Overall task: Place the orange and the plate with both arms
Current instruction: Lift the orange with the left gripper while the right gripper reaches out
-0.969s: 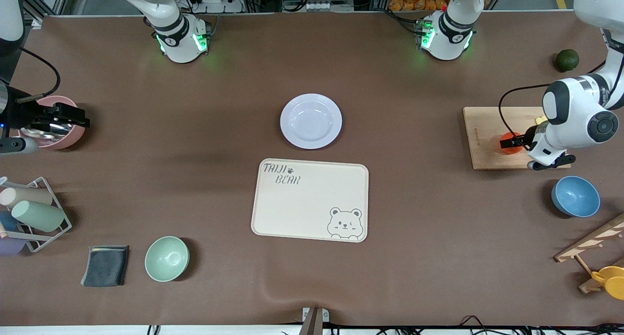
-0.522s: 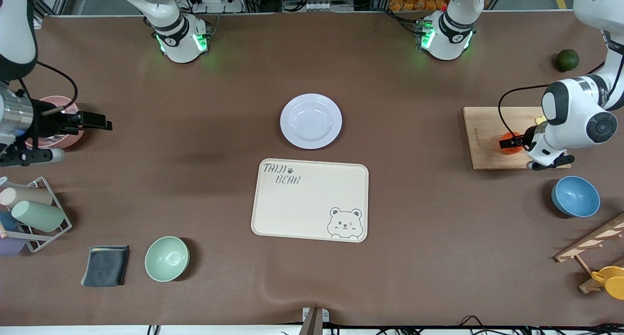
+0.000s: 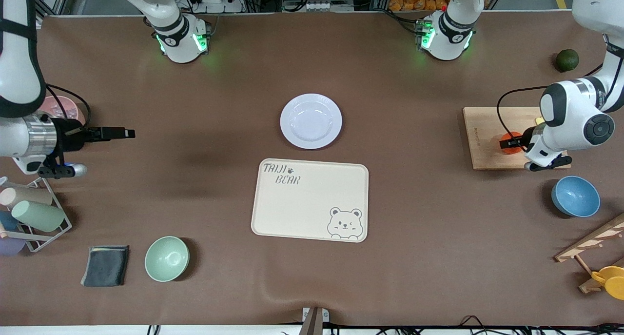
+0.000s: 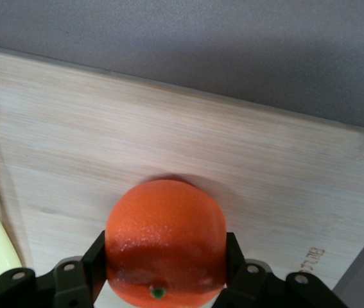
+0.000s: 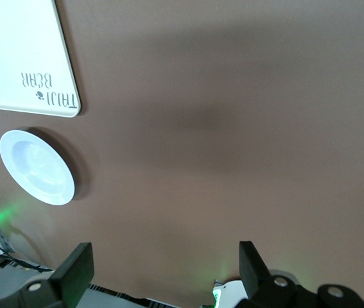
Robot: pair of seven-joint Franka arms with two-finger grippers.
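**Left gripper holding the orange, right gripper open over the table**

The left gripper (image 3: 513, 141) is squeezing the orange (image 3: 510, 144). In the left wrist view its two black fingers (image 4: 95, 266) are pressing on both sides of the orange (image 4: 165, 234). The orange is over the wooden cutting board (image 3: 482, 130), and I cannot tell if it is touching the wood (image 4: 246, 160).

The plate (image 3: 311, 121) is sitting flat on the brown table (image 3: 219, 106), near the middle. Seen from the front camera, it is at 12 o'clock from the bear tray (image 3: 310, 200), close to it but not touching. The cutting board is at 3 o'clock from the plate, well apart, toward the left arm's end.

The right gripper (image 3: 127, 133) is hanging over bare table at 9 o'clock from the plate, well apart from it. Its fingers (image 5: 72, 269) are spread wide and holding nothing. The right wrist view is showing the plate (image 5: 37, 167) and a corner of the tray (image 5: 21, 64)
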